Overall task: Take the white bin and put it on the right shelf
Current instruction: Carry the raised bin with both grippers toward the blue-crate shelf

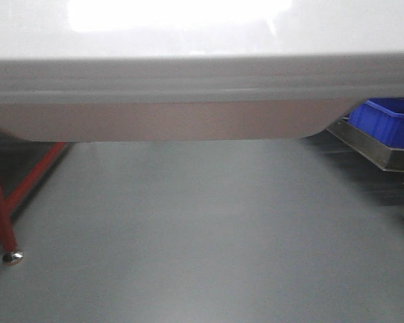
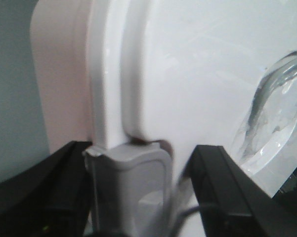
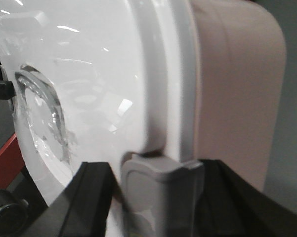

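1. Grabbing looks done: white bin (image 1: pixel 202 81) hangs clear above floor (image 1: pixel 202 235).
2. Right jaws pinch its grey clasp (image 3: pixel 160 192); left jaws straddle the other clasp (image 2: pixel 128 187), and I cannot tell if they grip it.
3. Shelf placement remains.

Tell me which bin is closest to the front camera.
The white bin, filling the top of the view; the blue crate sits farther back on the steel rack at right.
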